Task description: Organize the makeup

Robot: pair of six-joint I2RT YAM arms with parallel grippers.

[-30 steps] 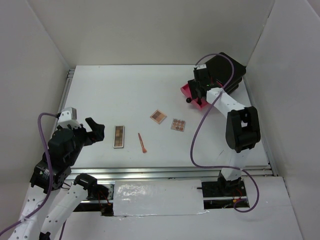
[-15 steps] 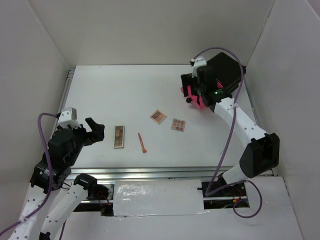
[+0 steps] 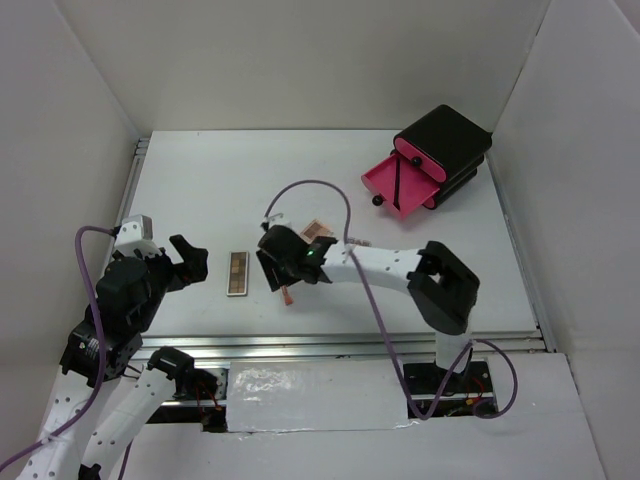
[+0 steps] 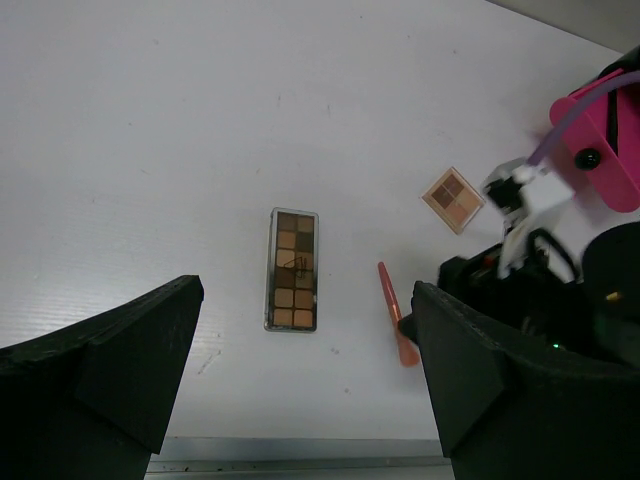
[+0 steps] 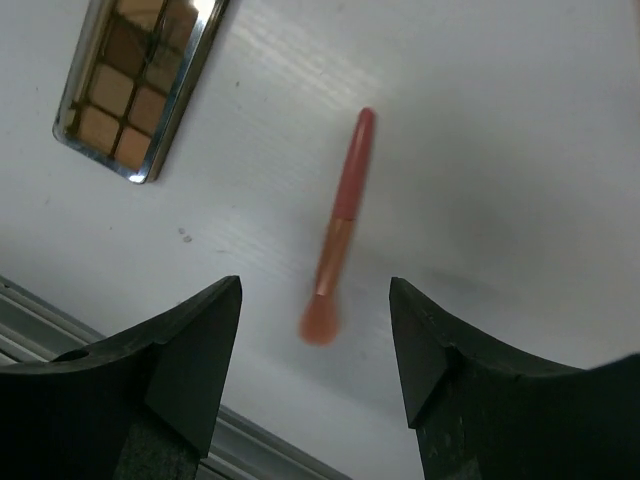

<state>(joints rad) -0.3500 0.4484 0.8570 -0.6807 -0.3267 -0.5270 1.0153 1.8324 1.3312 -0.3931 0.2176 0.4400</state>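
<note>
Step in hand: pickup of the orange brush [image 5: 340, 215], which lies flat on the tabletop [image 3: 200, 180] with the narrow eyeshadow palette [image 4: 293, 268] near its left. The right claw [image 5: 315, 310] hangs over the brush, jaws spread to either side of its bristle end and touching nothing, so the next move probably calls for a short descent and a closure across the thin handle. The left claw [image 4: 305, 330], spread wide and empty, hovers to the near left of the brush. One square palette [image 4: 453, 197] shows beyond the brush, the second is hidden under the right arm, and the brush is blurred in the right wrist view.
</note>
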